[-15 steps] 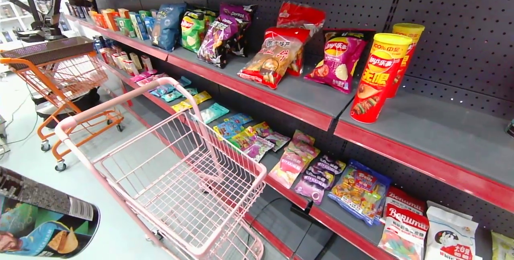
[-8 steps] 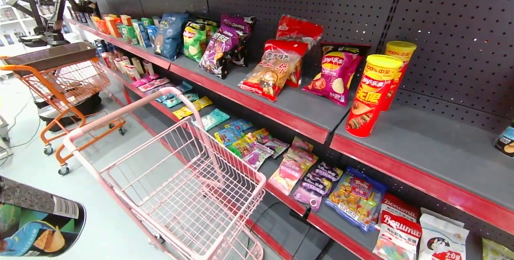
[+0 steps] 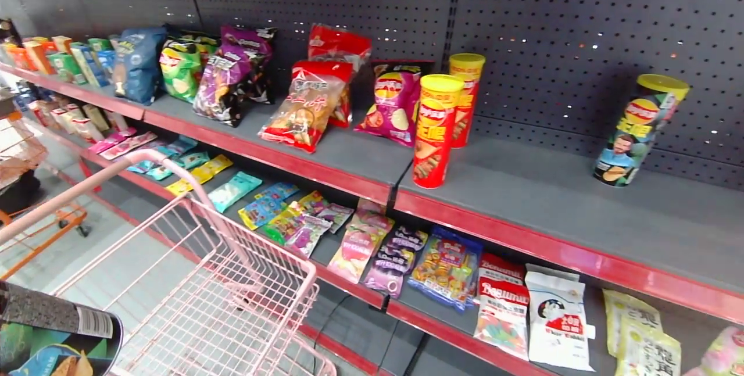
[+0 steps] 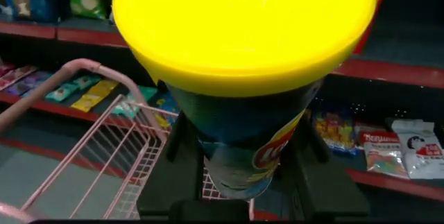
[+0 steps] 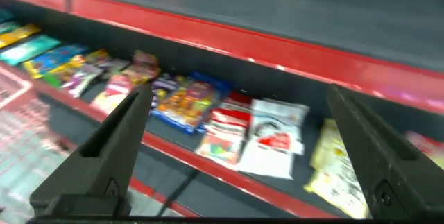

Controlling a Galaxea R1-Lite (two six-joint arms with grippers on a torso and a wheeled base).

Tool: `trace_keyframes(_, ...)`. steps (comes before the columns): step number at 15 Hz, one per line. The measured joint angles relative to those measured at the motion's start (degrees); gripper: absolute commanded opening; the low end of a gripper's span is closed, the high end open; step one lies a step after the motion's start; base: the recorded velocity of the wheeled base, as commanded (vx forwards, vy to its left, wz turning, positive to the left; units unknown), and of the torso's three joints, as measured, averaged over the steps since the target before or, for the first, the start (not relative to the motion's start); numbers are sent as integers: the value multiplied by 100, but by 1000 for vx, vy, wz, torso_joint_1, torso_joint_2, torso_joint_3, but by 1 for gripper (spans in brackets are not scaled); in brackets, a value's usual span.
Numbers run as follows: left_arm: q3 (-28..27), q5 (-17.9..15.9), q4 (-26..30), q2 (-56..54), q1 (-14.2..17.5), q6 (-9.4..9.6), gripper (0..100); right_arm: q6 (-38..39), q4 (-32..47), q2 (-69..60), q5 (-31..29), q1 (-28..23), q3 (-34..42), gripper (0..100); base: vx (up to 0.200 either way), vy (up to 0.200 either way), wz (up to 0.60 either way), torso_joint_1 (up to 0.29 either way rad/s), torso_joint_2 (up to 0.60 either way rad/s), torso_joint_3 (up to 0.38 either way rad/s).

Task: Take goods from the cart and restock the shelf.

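Observation:
A dark chip can with a yellow lid is held in my left gripper, whose fingers are shut on its body. In the head view the same can lies tilted at the lower left corner, above the near corner of the pink wire cart. My right gripper hangs open with nothing between its fingers, in front of the lower shelf's snack packets. A matching dark can stands upright on the upper shelf at the right. Two red cans stand mid-shelf.
Chip bags fill the upper shelf's left half. Bare grey shelf lies between the red cans and the dark can. Flat snack packets line the lower shelf. An orange cart stands at the far left.
The head camera has swung to the right, so the shelf and carts have slid left in the picture and the dark can on the shelf has come fully into view. The held can stays low left.

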Motion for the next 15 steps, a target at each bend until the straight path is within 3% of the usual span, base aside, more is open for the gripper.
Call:
trace_keyframes(6, 12, 23, 17, -28, 6, 33, 0, 0, 2, 0, -2, 2, 0, 100, 0, 0, -600, 0, 4, 2)
trace_keyframes(7, 17, 77, 38, -30, 9, 101, 0, -5, 2, 0, -2, 2, 0, 100, 0, 0, -600, 2, 2, -2)
trace_keyframes(9, 22, 345, 187, -28, 13, 560, 0, -10, 0, 0, -2, 2, 0, 100, 0, 0, 0, 0, 0, 0)
trace_keyframes(10, 23, 444, 235, -26, 13, 655, 0, -10, 0, 0, -2, 2, 0, 100, 0, 0, 0, 0, 0, 0)
trace_keyframes(15, 22, 660, 250, -89, 9, 696, 0, -21, 0, 0, -2, 5, 0, 100, 160, 0, 0, -5, -3, 0)
